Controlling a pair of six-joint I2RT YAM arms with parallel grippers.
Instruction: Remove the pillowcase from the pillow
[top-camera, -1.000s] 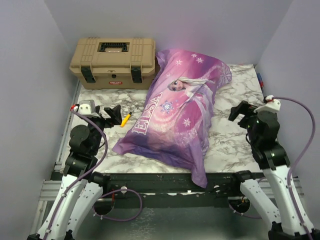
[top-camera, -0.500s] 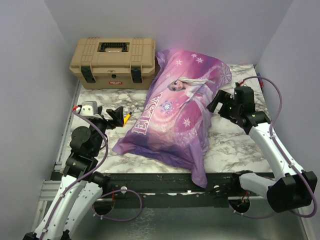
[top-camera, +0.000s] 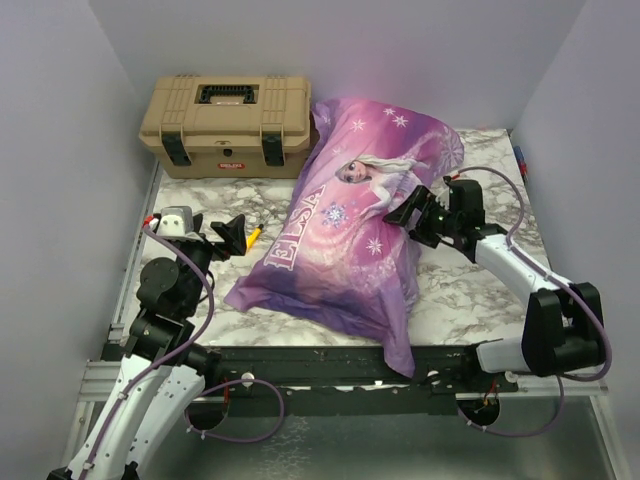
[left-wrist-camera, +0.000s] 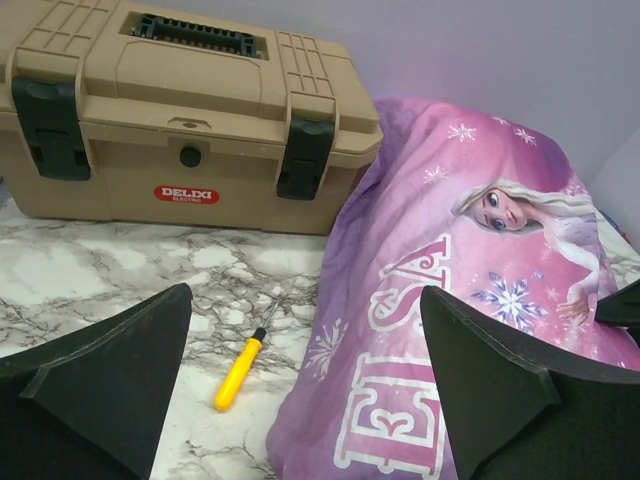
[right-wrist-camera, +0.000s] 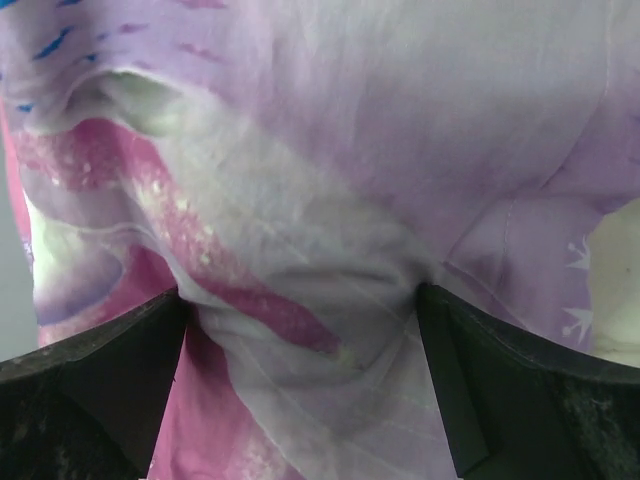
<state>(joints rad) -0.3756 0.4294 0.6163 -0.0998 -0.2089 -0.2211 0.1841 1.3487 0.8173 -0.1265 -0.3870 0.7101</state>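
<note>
The purple-and-pink pillowcase (top-camera: 350, 230) with the princess and "ELSA" print lies diagonally across the marble table, stuffed plump. The pillow is hidden inside it. My right gripper (top-camera: 412, 220) is open and pressed against the case's right side near the middle. In the right wrist view (right-wrist-camera: 300, 292) the pillowcase fabric (right-wrist-camera: 330, 200) bulges and wrinkles between the two wide-apart fingers. My left gripper (top-camera: 228, 234) is open and empty, left of the case's lower end. In the left wrist view (left-wrist-camera: 305, 292) it faces the pillowcase (left-wrist-camera: 450, 300).
A tan toolbox (top-camera: 228, 125) stands at the back left, touching the case's top corner; it also shows in the left wrist view (left-wrist-camera: 180, 120). A yellow screwdriver (top-camera: 251, 238) lies on the table between my left gripper and the case (left-wrist-camera: 240, 370). Purple walls enclose the table.
My right arm swung from the right front of the table in to the pillowcase's right side, and its open fingers now press into the fabric. My left gripper barely moved.
</note>
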